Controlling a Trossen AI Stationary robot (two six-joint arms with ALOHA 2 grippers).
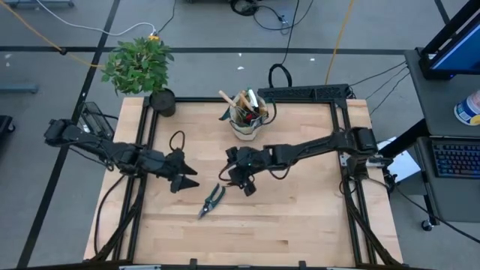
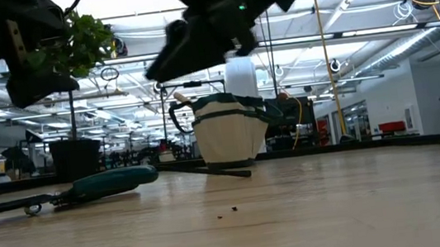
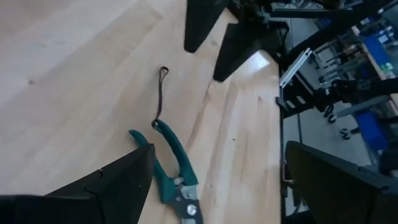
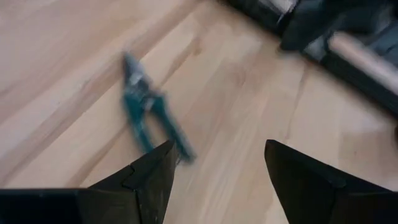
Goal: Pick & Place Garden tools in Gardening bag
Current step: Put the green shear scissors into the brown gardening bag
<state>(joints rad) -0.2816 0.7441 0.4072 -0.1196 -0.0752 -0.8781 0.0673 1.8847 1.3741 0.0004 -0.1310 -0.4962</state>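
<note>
Green-handled pruning shears point(image 1: 212, 200) lie flat on the wooden table, and also show in the low view point(image 2: 94, 186), the left wrist view point(image 3: 173, 180) and the right wrist view point(image 4: 144, 112). A thin dark cord loop point(image 3: 161, 93) trails from one handle. My left gripper point(image 1: 185, 178) is open and empty, above the table left of the shears. My right gripper point(image 1: 244, 182) is open and empty, above the table right of the shears. The beige gardening bag point(image 1: 246, 118) stands upright at the table's far middle with several wood-handled tools sticking out.
A leafy potted plant point(image 1: 142, 69) in a black pot stands at the table's far left corner. A black cord loop point(image 1: 177, 139) sticks up from my left gripper. Bare wood point(image 1: 300, 225) spreads across the table's near half.
</note>
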